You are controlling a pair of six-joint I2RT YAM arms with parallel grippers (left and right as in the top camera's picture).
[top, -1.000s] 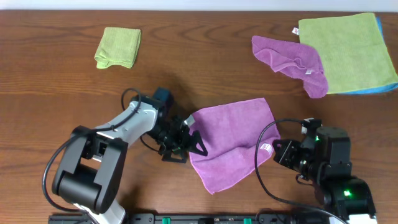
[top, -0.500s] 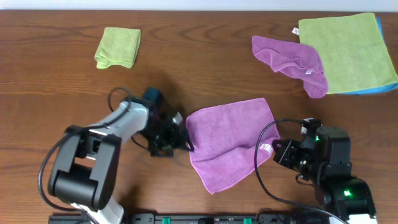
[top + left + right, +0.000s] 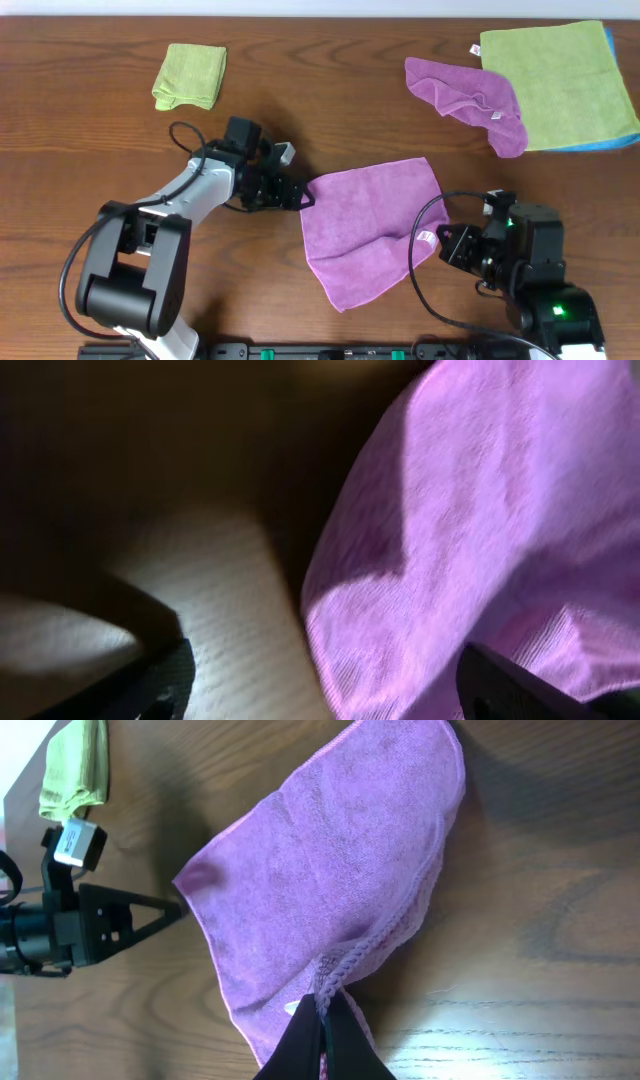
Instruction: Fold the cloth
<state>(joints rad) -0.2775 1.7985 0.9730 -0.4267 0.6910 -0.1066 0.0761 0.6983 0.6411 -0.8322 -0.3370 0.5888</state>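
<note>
The lilac cloth (image 3: 370,230) lies partly on the wooden table in the overhead view, slightly turned, with a crease running toward its raised right edge. My left gripper (image 3: 296,194) is open at the cloth's left corner. In the left wrist view its two dark fingertips (image 3: 325,685) stand wide apart, with the cloth's corner (image 3: 470,520) between them. My right gripper (image 3: 442,243) is shut on the cloth's right edge by the white tag (image 3: 428,237). In the right wrist view the closed fingers (image 3: 322,1020) pinch a gathered ridge of the cloth (image 3: 320,870).
A folded green cloth (image 3: 190,75) lies at the far left. A rumpled purple cloth (image 3: 470,95) lies at the far right beside a large green cloth (image 3: 555,85) that rests on a blue one (image 3: 622,141). The left arm also shows in the right wrist view (image 3: 80,925).
My left gripper has moved away from the front edge along the cloth's left side, up to its left corner. The right gripper and the cloth have hardly moved.
</note>
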